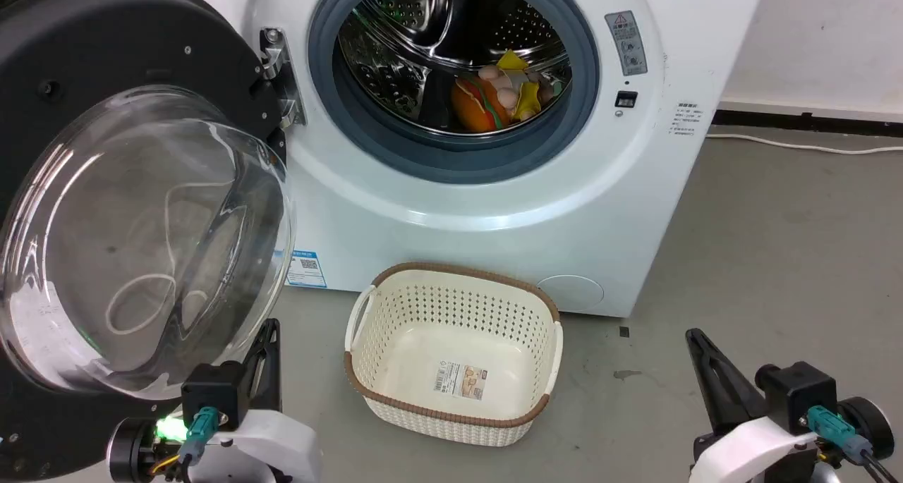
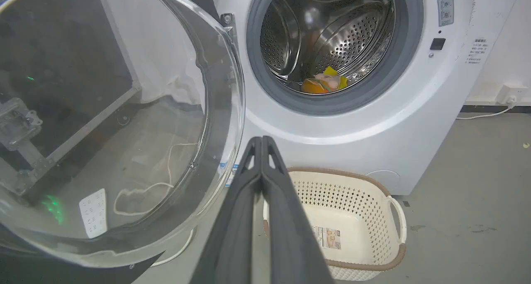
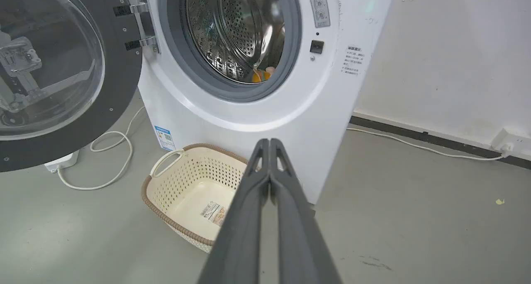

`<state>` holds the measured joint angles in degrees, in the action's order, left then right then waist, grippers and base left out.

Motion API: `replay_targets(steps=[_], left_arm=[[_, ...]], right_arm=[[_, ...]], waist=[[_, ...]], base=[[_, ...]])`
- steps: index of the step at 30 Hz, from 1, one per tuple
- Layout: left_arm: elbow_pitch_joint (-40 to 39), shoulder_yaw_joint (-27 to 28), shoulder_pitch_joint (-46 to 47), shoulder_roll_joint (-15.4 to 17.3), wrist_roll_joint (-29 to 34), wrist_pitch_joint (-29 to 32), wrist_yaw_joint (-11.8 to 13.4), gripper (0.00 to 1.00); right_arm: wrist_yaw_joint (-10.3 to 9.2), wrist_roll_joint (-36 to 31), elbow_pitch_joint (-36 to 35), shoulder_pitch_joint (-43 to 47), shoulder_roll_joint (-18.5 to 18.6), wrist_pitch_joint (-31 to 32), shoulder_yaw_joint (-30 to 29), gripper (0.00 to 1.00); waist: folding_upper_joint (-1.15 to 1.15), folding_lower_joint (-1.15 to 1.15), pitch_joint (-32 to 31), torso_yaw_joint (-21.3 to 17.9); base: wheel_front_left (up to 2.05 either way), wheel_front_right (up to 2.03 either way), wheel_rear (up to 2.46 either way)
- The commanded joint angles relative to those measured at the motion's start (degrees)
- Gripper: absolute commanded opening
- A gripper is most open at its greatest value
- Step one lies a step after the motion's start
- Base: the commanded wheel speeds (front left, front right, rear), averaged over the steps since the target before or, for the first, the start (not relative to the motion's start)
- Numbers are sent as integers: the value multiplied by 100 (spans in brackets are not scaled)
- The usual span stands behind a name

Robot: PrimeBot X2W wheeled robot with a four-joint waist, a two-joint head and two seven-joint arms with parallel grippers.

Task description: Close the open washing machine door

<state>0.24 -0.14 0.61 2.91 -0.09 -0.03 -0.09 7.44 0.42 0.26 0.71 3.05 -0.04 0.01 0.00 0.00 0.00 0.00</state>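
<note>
Left gripper point(image 1: 270, 329), nearest, fingers pressed together and empty, rises at the lower left just under the bottom rim of the door point(image 1: 141, 222); whether it touches the rim cannot be told. Right gripper point(image 1: 693, 335), likewise clenched on nothing, stands at the lower right, well apart from the door. The door lies up and to the left of the left gripper, which is clearly the nearer of the two. It is swung wide to the robot's left on its hinge point(image 1: 279, 67), with the glass bowl and inner face turned toward the robot. The hinge axis runs upright, so closing likely calls for a sweep rightward from behind the free left edge. Between the grippers sits a basket point(image 1: 458, 268) whose floor carries a barcode sticker point(image 1: 462, 381), its print too small to read. Beyond, the machine front bears a blue-edged sticker point(image 1: 305, 268) with a square code, a grey warning label point(image 1: 626, 42) and small side print, none legible. No brand name is readable. Toys point(image 1: 497, 95) lie in the drum.
</note>
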Motion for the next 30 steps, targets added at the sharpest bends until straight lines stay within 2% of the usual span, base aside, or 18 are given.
replay_targets(steps=[1, 30], left_arm=[[-24, 14, -61, -3, 9, 3, 9, 0], [-24, 14, -61, -3, 9, 3, 9, 0]], right_arm=[[5, -42, -26, -71, -17, 4, -1, 0], [5, -42, -26, -71, -17, 4, -1, 0]], waist=[[0, 0, 0, 0], [0, 0, 0, 0]], base=[[0, 0, 0], [0, 0, 0]])
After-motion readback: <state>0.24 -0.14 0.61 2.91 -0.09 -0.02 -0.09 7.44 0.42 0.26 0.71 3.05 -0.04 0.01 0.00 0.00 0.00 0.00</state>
